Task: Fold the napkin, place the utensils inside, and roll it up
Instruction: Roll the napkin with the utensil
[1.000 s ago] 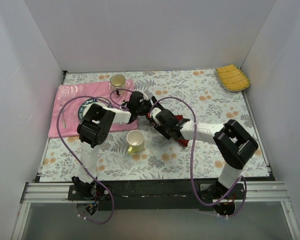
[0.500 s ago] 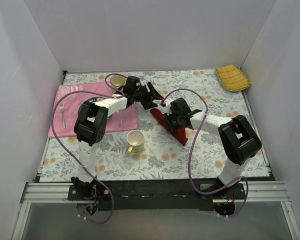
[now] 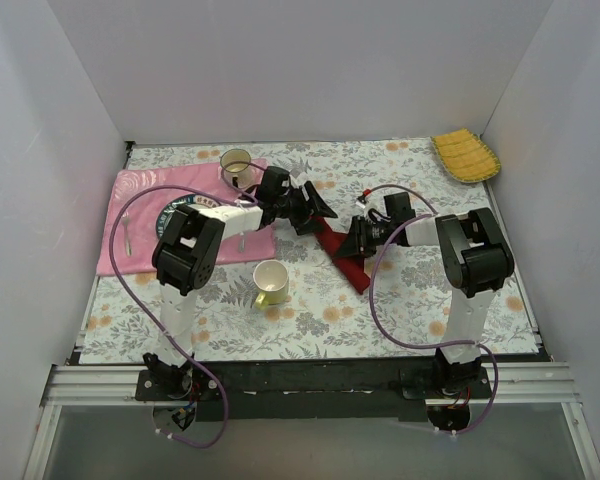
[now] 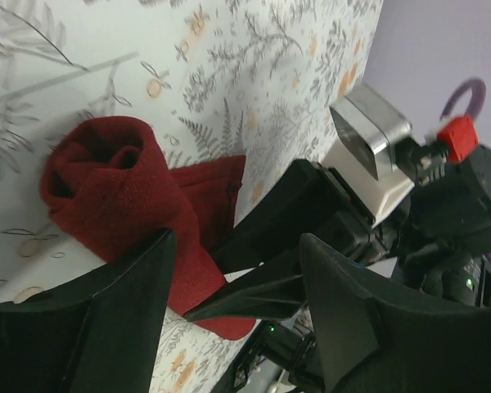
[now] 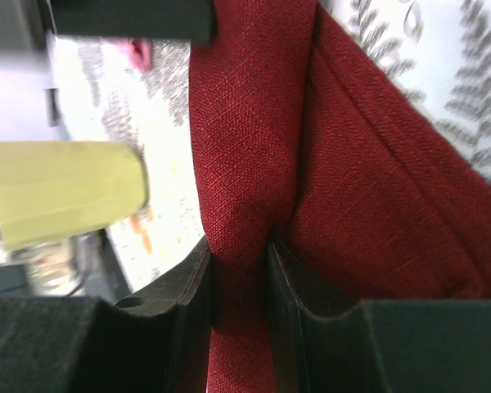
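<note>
Your right hand [image 5: 239, 264] pinches a fold of the dark red cloth napkin [image 4: 114, 196], whose rolled end lies just ahead of your open, empty left hand [image 4: 233, 246].

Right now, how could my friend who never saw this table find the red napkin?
Start at the middle of the flowery table, right of the yellow cup. The napkin lies there in a long bundle, pinched by the right tool. It is the only plain dark red cloth; the pink cloth and yellow cloth are paler.
</note>
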